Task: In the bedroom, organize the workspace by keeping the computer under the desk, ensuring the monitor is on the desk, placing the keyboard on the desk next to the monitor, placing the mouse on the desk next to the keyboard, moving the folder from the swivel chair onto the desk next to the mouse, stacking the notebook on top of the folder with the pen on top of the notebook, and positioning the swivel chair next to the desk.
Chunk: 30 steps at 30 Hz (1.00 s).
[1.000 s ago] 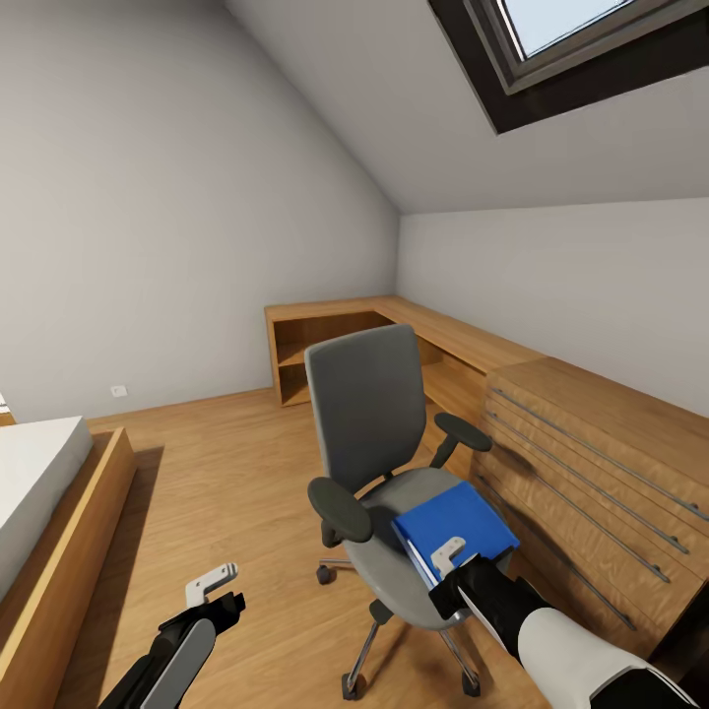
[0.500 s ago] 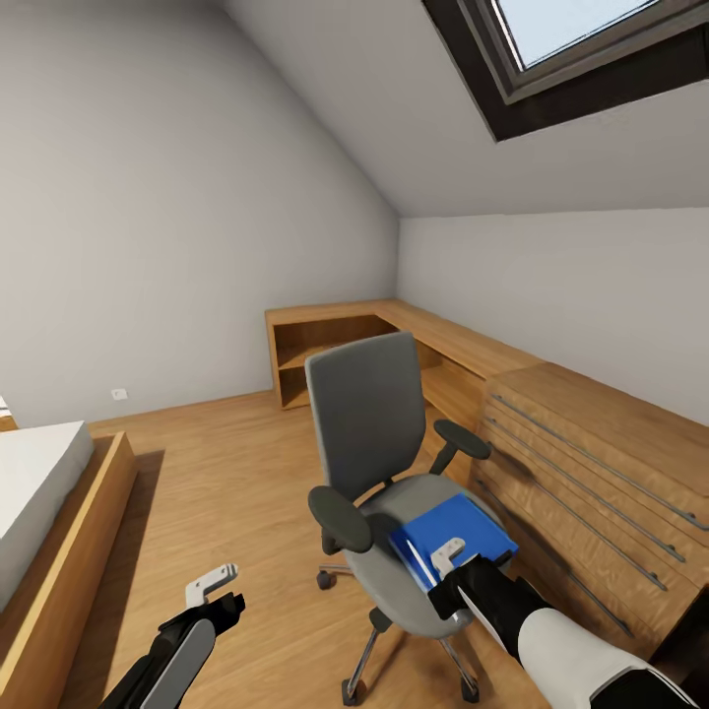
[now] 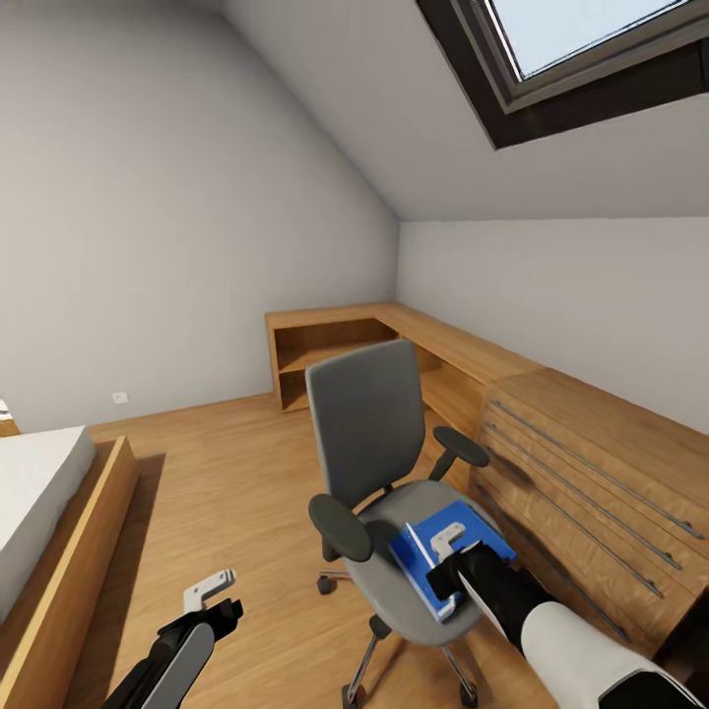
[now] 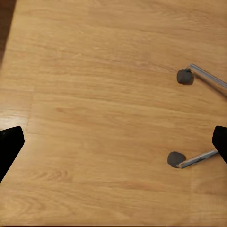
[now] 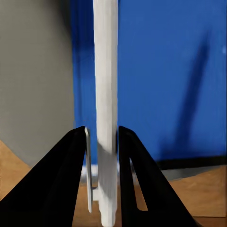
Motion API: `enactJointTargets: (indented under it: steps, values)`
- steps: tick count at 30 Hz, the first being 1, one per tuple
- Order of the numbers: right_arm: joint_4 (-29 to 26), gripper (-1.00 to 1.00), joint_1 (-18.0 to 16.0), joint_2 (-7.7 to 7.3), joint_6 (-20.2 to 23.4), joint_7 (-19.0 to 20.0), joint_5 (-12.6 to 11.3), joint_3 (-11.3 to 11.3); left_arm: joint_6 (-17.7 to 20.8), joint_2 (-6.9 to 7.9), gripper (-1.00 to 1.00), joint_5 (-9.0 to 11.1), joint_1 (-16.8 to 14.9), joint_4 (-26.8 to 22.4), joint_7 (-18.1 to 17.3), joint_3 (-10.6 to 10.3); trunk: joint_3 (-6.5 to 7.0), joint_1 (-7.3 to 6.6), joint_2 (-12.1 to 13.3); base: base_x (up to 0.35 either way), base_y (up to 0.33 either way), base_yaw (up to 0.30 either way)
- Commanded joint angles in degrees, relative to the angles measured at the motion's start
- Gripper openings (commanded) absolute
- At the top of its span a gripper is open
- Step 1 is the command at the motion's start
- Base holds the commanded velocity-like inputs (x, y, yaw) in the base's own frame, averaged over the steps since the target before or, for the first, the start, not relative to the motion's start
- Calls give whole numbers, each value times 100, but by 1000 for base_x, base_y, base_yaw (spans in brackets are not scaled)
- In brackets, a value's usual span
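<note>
I have the right claw [image 3: 445, 557] down on the swivel chair [image 3: 389, 463], pinching the white pen over the folder [image 3: 448, 551]. In the right wrist view the two dark fingers [image 5: 73, 175] are pressed in on either side of the white pen [image 5: 105, 94], with blue cover running away beyond the tips and grey seat cushion off to one side. From the head camera the folder looks flat on the seat; I judge it is not lifted. The pen gives the fingers something narrow to close on.

The left claw [image 3: 212, 591] hangs low over the wooden floor [image 3: 226, 473], well apart from the chair seat, holding nothing. In its wrist view the dark fingertips [image 4: 9, 144] sit at opposite edges, so it is spread wide, with two chair casters [image 4: 176, 159] beyond it. I keep it out there so it stays clear of the chair base.

Beyond the right claw stands a wooden drawer unit [image 3: 591, 473] along the wall, and further on a low corner shelf [image 3: 325, 350]. The next step, as I judge it, is raising the pen free without dragging it against the armrest [image 3: 340, 514].
</note>
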Motion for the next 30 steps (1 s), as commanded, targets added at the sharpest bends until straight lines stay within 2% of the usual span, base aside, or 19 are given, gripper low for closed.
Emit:
enactJointTargets:
  steps: [1,6,7,12,13,17,18,21,22,23,28,29,30]
  values:
    - [-64,-100,-1,-21,33,42,18,-5,8,7,100,36,-4,6,47,-20,12,-23,38,0,0,0]
    - [-355,-100,2,-160,70,41,-350,-50,8,7,100,24,-4,61,44,-22,102,-133,239,0,0,0]
    - [-489,-100,2,-246,130,41,-509,-56,8,7,100,22,-4,69,44,-23,120,-155,279,0,0,0]
    - [-1027,-100,50,-506,421,41,-985,-63,8,8,100,19,-4,83,44,-26,209,-264,479,0,0,0]
    - [-1346,-100,118,-618,567,36,-1175,-64,8,8,100,19,-4,86,45,-27,227,-286,519,0,0,0]
    - [-2135,-100,376,-848,871,14,-1506,-69,8,7,100,24,-4,89,45,-28,299,-374,680,0,0,0]
    - [-2571,-100,549,-951,1029,-8,-1639,-80,8,6,100,25,-4,89,45,-28,317,-396,720,0,0,0]
    - [-3189,-100,796,-1080,1271,-97,-1806,-171,8,3,100,26,-4,90,48,-29,371,-462,840,0,0,0]
    - [-3376,-100,867,-1114,1354,-145,-1859,-236,8,3,100,26,-4,90,49,-29,389,-484,880,0,0,0]
    - [-3718,-100,1000,-1162,1525,-256,-1956,-412,8,2,100,27,-4,90,52,-29,407,-506,920,0,0,0]
    - [-4416,-100,1308,-1219,1915,-490,-2113,-1025,5,1,100,27,-4,95,58,-29,497,-616,1121,0,0,0]
    - [-4662,-100,1432,-1229,2022,-536,-2142,-1278,3,0,100,27,-4,96,61,-29,515,-638,1161,0,0,0]
    - [-4779,-100,1494,-1233,2062,-552,-2153,-1394,2,0,100,27,-4,99,63,-29,533,-660,1201,0,0,0]
